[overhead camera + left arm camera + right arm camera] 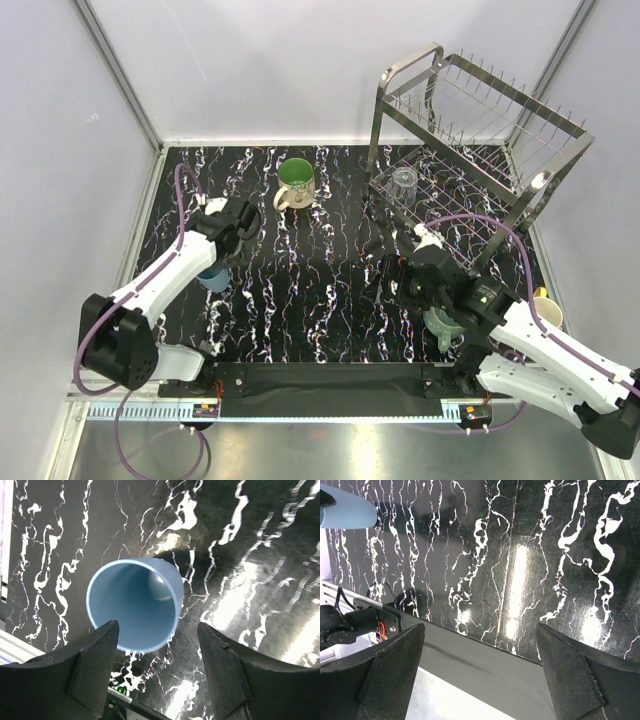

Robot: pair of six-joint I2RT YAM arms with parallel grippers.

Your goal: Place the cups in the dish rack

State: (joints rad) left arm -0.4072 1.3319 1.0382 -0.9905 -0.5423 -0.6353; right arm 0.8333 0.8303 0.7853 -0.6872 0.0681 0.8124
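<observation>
On the counter (320, 290), the dish rack (490, 115) holds only the glass tumbler (404, 180), on its lower tier. The right pincer (480, 627) gapes empty. The left pincer (157, 627) is spread just short of the light-blue cup (134, 611). The cream mug (295, 183), teal mug (443, 328) and yellow mug (547, 305) are still unloaded.

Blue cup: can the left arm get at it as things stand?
Probably yes. The left tool is open, the blue cup sits just beyond its fingers, and nothing shows between them.
</observation>
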